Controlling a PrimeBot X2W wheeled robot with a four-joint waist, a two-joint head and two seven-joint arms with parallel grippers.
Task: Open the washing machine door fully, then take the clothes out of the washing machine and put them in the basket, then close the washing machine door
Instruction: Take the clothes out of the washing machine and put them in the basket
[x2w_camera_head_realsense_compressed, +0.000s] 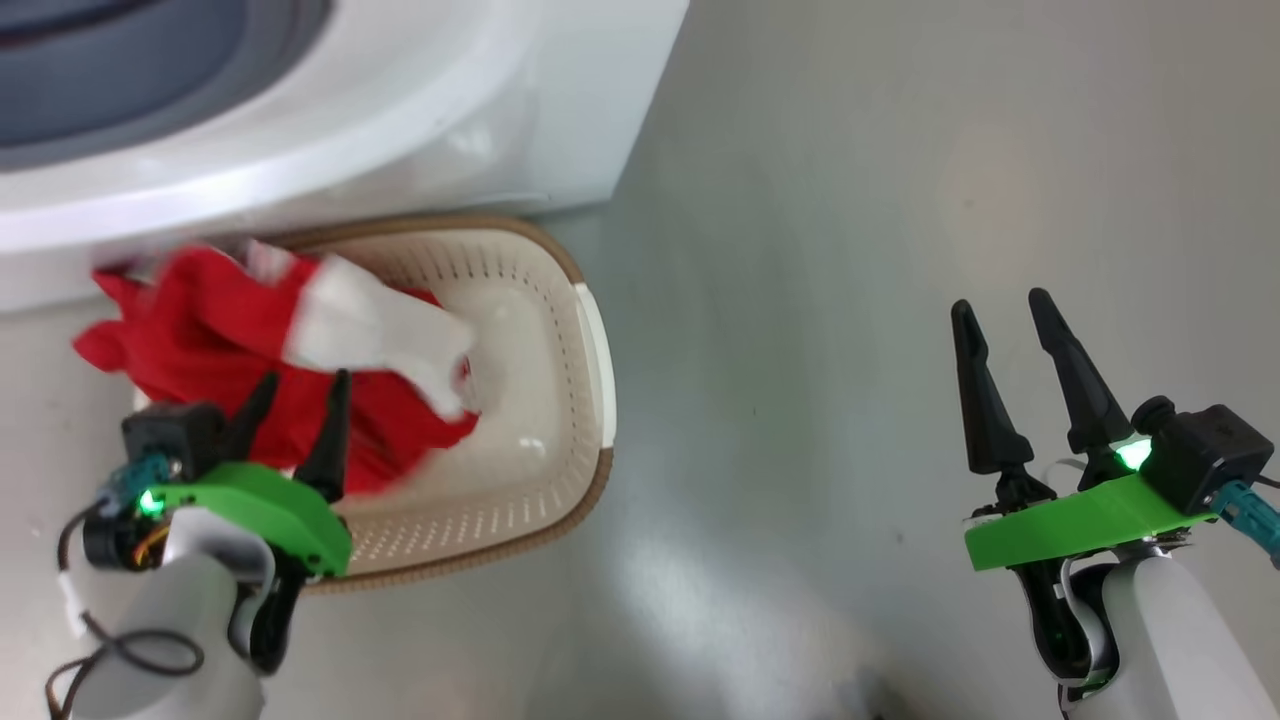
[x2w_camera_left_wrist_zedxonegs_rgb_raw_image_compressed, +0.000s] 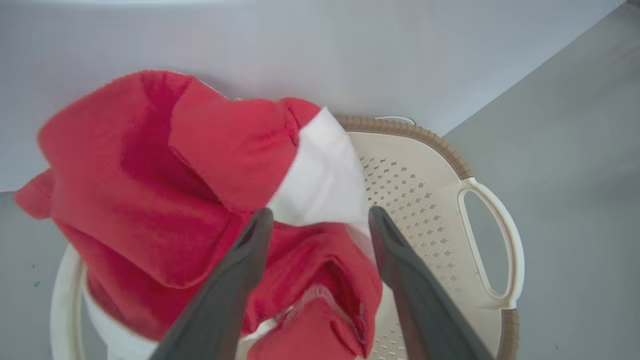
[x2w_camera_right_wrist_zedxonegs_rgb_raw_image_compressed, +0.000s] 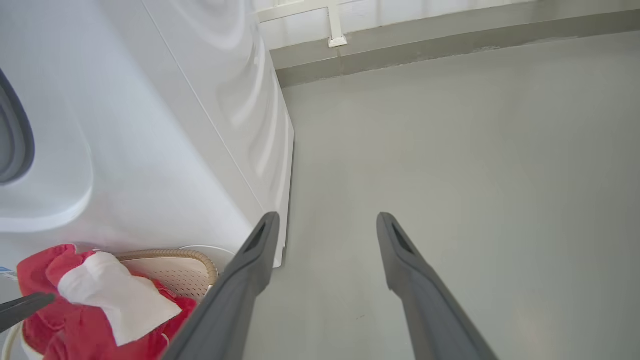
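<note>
**Head view with both wrist views; positions are given relative to the basket.** The basket (x2w_camera_head_realsense_compressed: 545, 330), cream with a brown rim, stands on the grey floor (x2w_camera_head_realsense_compressed: 900, 250). The washing machine (x2w_camera_head_realsense_compressed: 400, 120) rises directly behind the basket, its white front close against the basket's far rim; contact cannot be told. Its grey door seal (x2w_camera_head_realsense_compressed: 100, 90) lies above the basket's left end. The clothes (x2w_camera_head_realsense_compressed: 190, 320), a red bundle, cover the left half of the basket and spill past its left rim. The white cloth piece (x2w_camera_head_realsense_compressed: 375, 330) lies across the top of the red fabric, pointing toward the basket's bare middle. The bundle is blurred, so whether it rests on the basket's bottom cannot be told. The left end effector (x2w_camera_head_realsense_compressed: 305, 380) hovers over the near-left part of the basket with its two dark fingers (x2w_camera_left_wrist_zedxonegs_rgb_raw_image_compressed: 235, 280) spread wide. Red fabric shows between and beyond them, but neither finger pinches it. In the left wrist view the basket's perforated wall (x2w_camera_left_wrist_zedxonegs_rgb_raw_image_compressed: 415, 200) and side handle (x2w_camera_left_wrist_zedxonegs_rgb_raw_image_compressed: 500, 235) lie to the right of those fingers. The right end effector (x2w_camera_head_realsense_compressed: 1000, 305) stands well to the right of the basket, over bare floor, fingers wide apart and holding nothing
</note>
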